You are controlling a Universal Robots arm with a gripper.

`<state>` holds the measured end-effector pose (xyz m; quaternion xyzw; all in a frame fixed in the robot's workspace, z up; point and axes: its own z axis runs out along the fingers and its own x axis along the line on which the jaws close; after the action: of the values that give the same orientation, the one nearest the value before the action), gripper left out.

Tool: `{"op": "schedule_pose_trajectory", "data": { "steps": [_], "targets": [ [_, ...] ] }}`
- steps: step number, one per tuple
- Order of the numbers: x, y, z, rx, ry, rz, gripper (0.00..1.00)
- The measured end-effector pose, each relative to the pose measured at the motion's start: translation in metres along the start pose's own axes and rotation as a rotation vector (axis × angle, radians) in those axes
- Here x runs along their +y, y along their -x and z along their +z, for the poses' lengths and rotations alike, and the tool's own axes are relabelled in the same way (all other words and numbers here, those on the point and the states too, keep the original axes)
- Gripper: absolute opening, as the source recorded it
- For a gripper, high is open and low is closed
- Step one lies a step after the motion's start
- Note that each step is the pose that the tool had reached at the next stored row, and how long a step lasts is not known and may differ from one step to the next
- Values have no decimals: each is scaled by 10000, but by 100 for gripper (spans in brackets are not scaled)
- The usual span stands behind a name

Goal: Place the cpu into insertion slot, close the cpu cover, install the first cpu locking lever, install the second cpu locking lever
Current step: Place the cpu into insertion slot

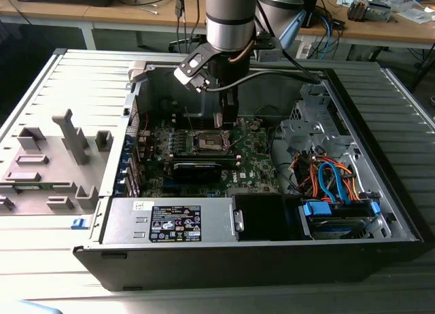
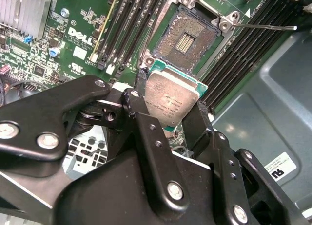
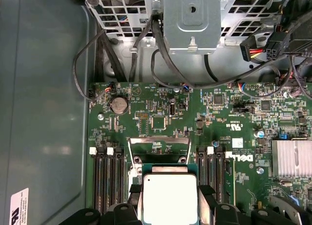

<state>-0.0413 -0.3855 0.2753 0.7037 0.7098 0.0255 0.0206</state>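
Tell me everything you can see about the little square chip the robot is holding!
The cpu is a small, flat square chip. Its top is dull silver-grey metal with faint print on it, and a thin green edge runs around it. The black fingers of the gripper pinch it on two opposite sides. It is held over the green board, close to the empty insertion slot, and is not yet seated in it.

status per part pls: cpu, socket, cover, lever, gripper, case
cpu: held between the jaws above the board, not seated
insertion slot: empty, contacts exposed
cpu cover: swung open
locking lever: unlatched, standing free
gripper: jaws shut on the cpu
computer case: side open, board exposed
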Motion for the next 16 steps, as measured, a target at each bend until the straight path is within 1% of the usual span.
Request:
{"op": "schedule_pose_trajectory", "data": {
  "steps": [16],
  "targets": [
    [-29, 0, 5, 0, 0, 0, 54]
  ]
}}
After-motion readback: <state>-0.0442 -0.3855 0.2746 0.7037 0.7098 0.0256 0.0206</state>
